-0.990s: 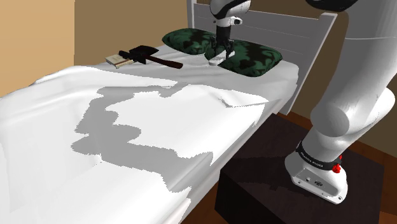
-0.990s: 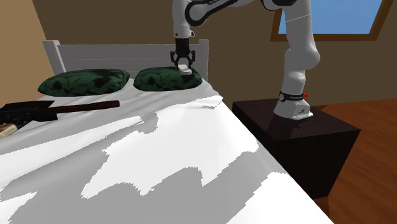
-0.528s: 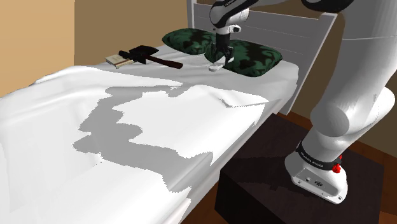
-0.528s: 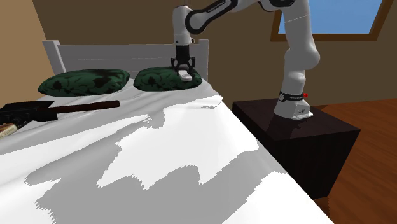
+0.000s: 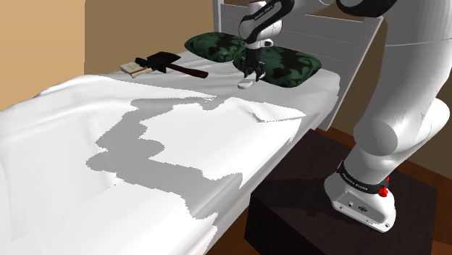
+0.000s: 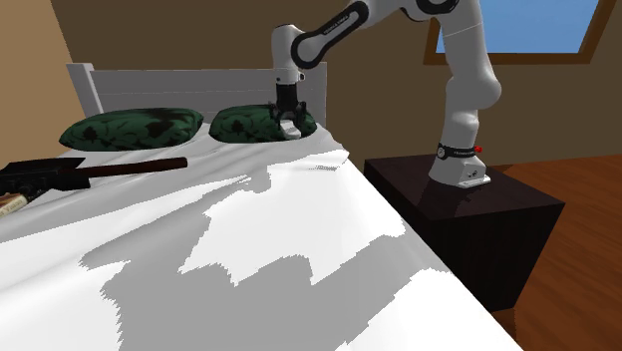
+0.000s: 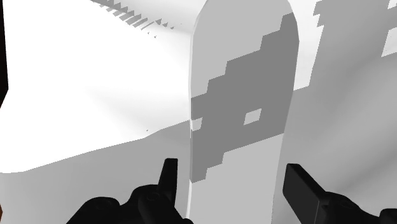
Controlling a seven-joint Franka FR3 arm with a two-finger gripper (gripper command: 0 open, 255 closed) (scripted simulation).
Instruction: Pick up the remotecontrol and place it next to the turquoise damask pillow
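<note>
The tool [image 5: 253, 74] hangs low over the bed [image 5: 181, 145] at the front edge of the dark green patterned pillow [image 5: 293, 67], pointing down, with the white arm [image 5: 406, 94] bending over to it from the dark stand [image 5: 304, 210], which is on the floor beside the bed, well apart from the pillow. The tool is open: in the wrist view [image 7: 232, 167] its two black fingers [image 7: 299, 191] stand apart on either side of the remote [image 7: 238, 76], and a narrow gap shows between each finger and the remote's long edges, so nothing is clasped. The remote is drawn pale, white with a blocky grey patch, long with a rounded far end, and lies flat on the white sheet [image 7: 95, 83]. In the shoulder view it shows as a small white shape [image 5: 246, 84] just below the fingertips and just beside the pillow's front edge; whether it touches the pillow cannot be told. The second exterior view places the tool [image 6: 289, 117] and remote [image 6: 291, 129] against the same pillow [image 6: 249, 124], at its end nearer the stand [image 6: 468, 214]. A second pillow [image 5: 214, 46] lies beside the pillow along the white headboard [image 5: 319, 29]. Well apart from the pillow, past the second one, a black shovel [image 5: 170, 65] with a dark handle lies on the bed, touching a book [image 5: 132, 68].
</note>
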